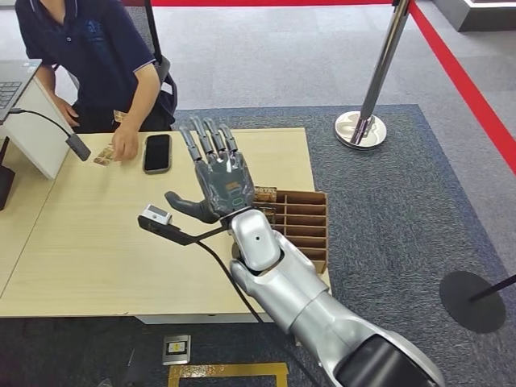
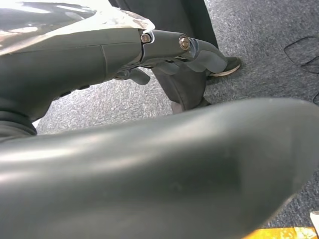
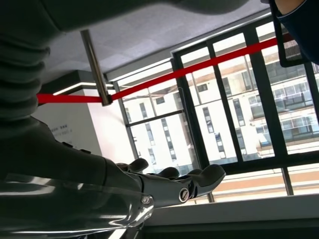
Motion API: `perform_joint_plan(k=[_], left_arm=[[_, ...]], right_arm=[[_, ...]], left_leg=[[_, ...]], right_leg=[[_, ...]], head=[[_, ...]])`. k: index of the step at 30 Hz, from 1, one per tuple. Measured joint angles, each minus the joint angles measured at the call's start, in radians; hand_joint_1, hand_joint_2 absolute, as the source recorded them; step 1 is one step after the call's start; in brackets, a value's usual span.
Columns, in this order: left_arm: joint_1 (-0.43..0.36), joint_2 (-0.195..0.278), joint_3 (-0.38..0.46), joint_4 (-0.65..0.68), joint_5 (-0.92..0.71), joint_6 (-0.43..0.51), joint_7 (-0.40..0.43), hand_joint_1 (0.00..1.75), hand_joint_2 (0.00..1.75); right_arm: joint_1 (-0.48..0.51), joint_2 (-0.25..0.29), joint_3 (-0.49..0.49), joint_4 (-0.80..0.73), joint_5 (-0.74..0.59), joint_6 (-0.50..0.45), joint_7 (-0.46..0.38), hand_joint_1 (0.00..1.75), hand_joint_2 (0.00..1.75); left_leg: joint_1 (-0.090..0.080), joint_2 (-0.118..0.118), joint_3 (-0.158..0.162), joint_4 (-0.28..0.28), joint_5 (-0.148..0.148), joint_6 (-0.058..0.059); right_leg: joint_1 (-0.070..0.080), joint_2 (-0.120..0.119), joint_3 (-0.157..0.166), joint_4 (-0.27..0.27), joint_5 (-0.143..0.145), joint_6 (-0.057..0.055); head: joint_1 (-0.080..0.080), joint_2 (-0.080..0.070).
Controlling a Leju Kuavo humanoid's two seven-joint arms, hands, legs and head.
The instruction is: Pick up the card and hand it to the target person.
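Observation:
A small brownish card (image 1: pixel 102 156) lies on the light wooden table (image 1: pixel 79 242) at its far left, right beside the fingertips of the seated person's hand (image 1: pixel 125 144). My right hand (image 1: pixel 219 173) hovers over the middle of the table, back up, fingers spread and pointing away from me, holding nothing. In the right wrist view my right hand (image 3: pixel 169 181) stretches out empty against windows. A cardboard slotted card box (image 1: pixel 301 222) stands at the table's right edge, just right of that hand. My left hand (image 2: pixel 158 55) hangs over grey carpet, fingers extended, empty.
The person in a dark blue shirt (image 1: pixel 91 48) sits at the far left corner. A black phone (image 1: pixel 157 152) lies near the card. A laptop (image 1: pixel 12 81) stands at the left. A chrome stanchion (image 1: pixel 365 121) with a red belt (image 1: pixel 468 89) stands on the right.

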Motion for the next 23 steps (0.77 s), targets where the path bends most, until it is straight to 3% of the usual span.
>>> perform_joint_plan(k=[5,10,14,16,20,22,23], left_arm=[[0.001,-0.001,0.001,0.0,0.018,0.004,-0.003,0.0,0.0],[0.007,-0.001,0.004,0.0,0.037,0.009,-0.012,0.0,0.0],[0.006,-0.001,0.008,0.0,0.043,0.01,-0.01,0.0,0.0],[0.01,-0.001,0.014,0.0,0.047,0.01,-0.003,0.0,0.0],[0.013,-0.002,0.027,0.001,0.048,0.009,0.007,0.0,0.0],[0.015,-0.002,0.032,0.001,0.047,0.009,0.012,0.0,0.0],[0.016,-0.002,0.033,0.001,0.047,0.009,0.013,0.0,0.0]], right_arm=[[0.031,-0.047,-0.042,-0.072,0.054,-0.064,0.015,0.0,0.0],[0.199,-0.159,-0.207,-0.351,0.123,-0.077,0.029,0.0,0.0],[0.34,-0.203,-0.352,-0.576,0.096,-0.078,-0.024,0.0,0.0],[0.427,-0.196,-0.486,-0.719,0.004,-0.08,-0.146,0.0,0.0],[0.533,-0.129,-0.961,-0.863,-0.484,-0.082,-0.655,0.0,0.0],[0.586,-0.112,-1.19,-0.864,-0.702,-0.082,-0.774,0.0,0.0],[0.6,-0.11,-1.245,-0.862,-0.753,-0.082,-0.789,0.0,0.0]], left_leg=[[0.0,0.0,0.0,0.0,0.0,0.0],[0.0,0.0,-0.001,0.0,-0.001,0.001],[0.0,-0.001,-0.001,0.001,-0.002,0.002],[0.0,-0.003,-0.002,0.001,-0.002,0.002],[0.0,-0.003,-0.003,0.0,-0.003,0.003],[0.0,-0.004,-0.003,0.0,-0.004,0.004],[0.0,-0.004,-0.003,0.0,-0.004,0.004]], right_leg=[[0.0,0.0,0.0,-0.001,0.0,0.0],[0.0,0.0,0.001,-0.003,0.001,0.001],[0.0,0.0,0.0,-0.004,0.0,0.001],[0.0,0.0,0.0,-0.004,0.0,0.002],[0.0,-0.001,0.0,-0.006,-0.001,0.003],[0.0,-0.001,0.001,-0.006,-0.001,0.004],[0.0,-0.001,0.001,-0.006,-0.001,0.004]], head=[[0.0,0.0],[0.0,0.0],[0.0,0.0],[-0.001,0.0],[0.0,0.0],[0.0,0.0],[0.0,0.0]])
